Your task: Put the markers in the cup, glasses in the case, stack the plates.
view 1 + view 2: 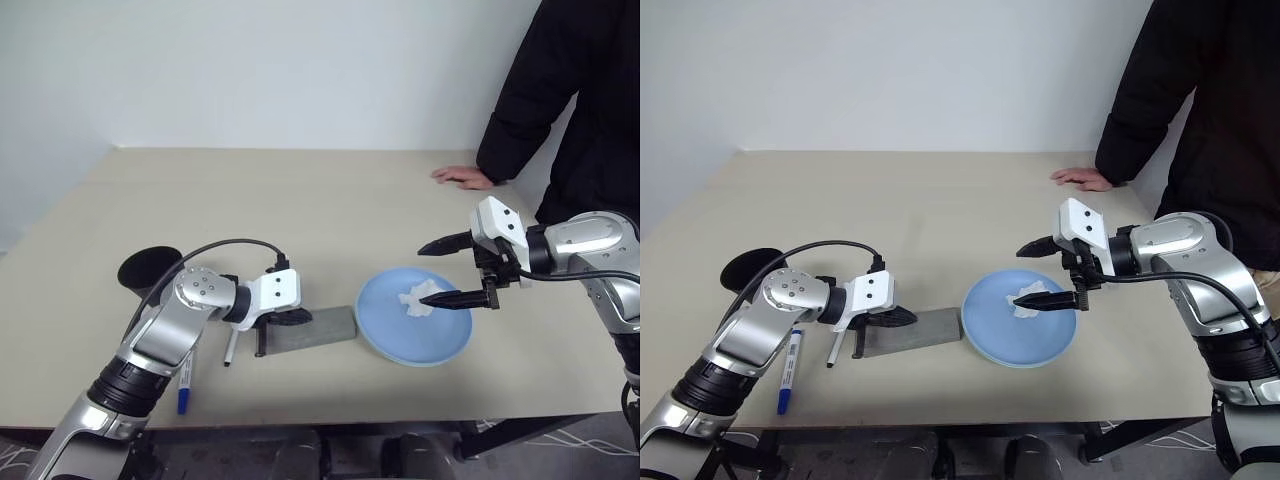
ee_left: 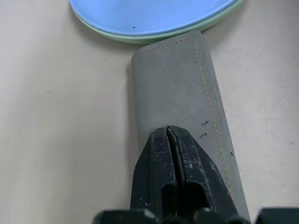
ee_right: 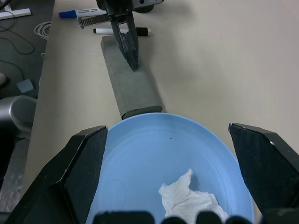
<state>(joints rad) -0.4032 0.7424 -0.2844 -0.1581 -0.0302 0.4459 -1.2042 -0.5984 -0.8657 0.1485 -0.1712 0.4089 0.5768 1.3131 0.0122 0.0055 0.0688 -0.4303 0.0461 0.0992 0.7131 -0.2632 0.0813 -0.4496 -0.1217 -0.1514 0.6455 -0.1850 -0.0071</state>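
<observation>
Two plates lie stacked just below my right jaws [image 1: 448, 270], the light blue plate [image 1: 430, 335] on top of the pale green plate [image 2: 140, 38], of which I see a thin rim. My right jaws stand wide apart and hold nothing; they hang above the blue plate, and a crumpled white tissue [image 3: 189, 201] rests in it between my two right fingers. My left jaws [image 3: 132, 60] are pressed fully together, empty, with their tips on or just over the lid of the grey case [image 2: 180, 98], which lies closed on the bench [image 1: 300, 210]. One end of the case touches the plates. Behind my left jaws, near my wrist, lie the thin marker with black cap [image 3: 122, 31] and the thicker marker with blue cap [image 1: 788, 372]. The black cup [image 1: 148, 268] stands further out beyond my left arm. A person's hand [image 1: 462, 177] rests on the far edge of the bench.
</observation>
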